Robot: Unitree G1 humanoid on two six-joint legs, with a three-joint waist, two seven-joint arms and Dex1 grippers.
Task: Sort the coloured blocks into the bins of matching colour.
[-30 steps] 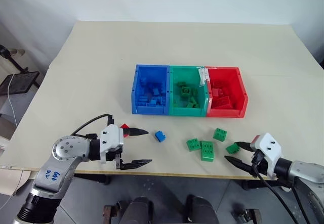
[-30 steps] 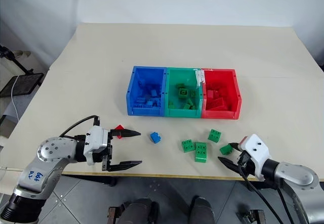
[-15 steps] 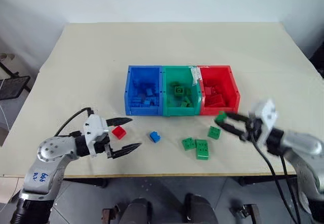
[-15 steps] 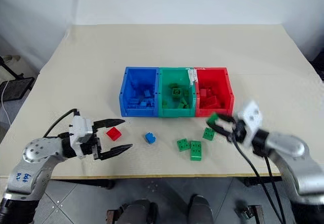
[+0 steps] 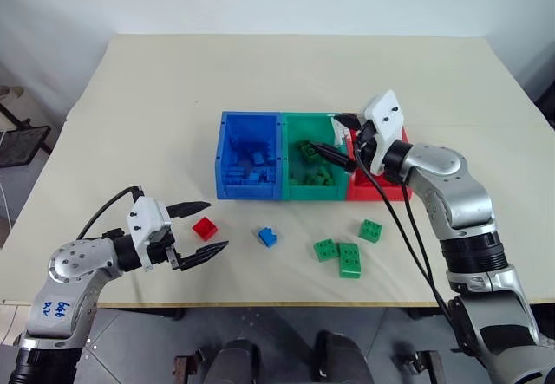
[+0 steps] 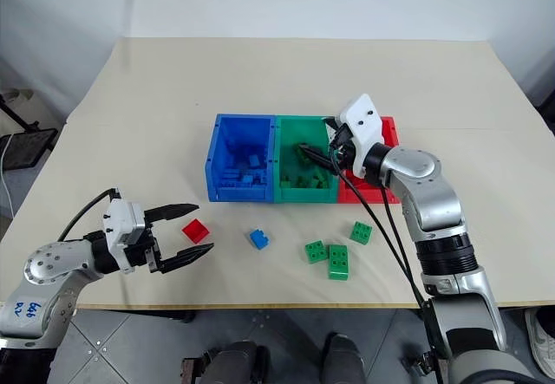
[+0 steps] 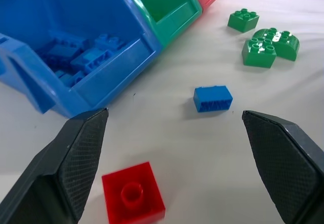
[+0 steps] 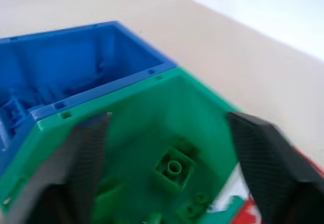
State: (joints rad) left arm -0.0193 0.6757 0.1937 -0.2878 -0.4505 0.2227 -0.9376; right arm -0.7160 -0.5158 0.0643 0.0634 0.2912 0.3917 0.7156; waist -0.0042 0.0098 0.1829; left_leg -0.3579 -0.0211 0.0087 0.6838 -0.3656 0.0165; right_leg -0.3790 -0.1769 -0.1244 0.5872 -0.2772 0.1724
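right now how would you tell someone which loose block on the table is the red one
Start at the row of three joined bins in the middle of the table and look to the bare tabletop in front of the blue bin. The red block lies there, apart from everything, between the fingers of the open left tool. It is the only loose red block; the rest are blue or green.

- We see the red bin (image 5: 392,190) largely covered by the right gripper (image 5: 340,136) and its arm.
- In the right wrist view, the blue bin (image 8: 76,62) is cut off at the edge.
- Both fingers (image 8: 81,163) there are blurred.
- We cannot count the bricks piled inside the green bin (image 5: 316,195).
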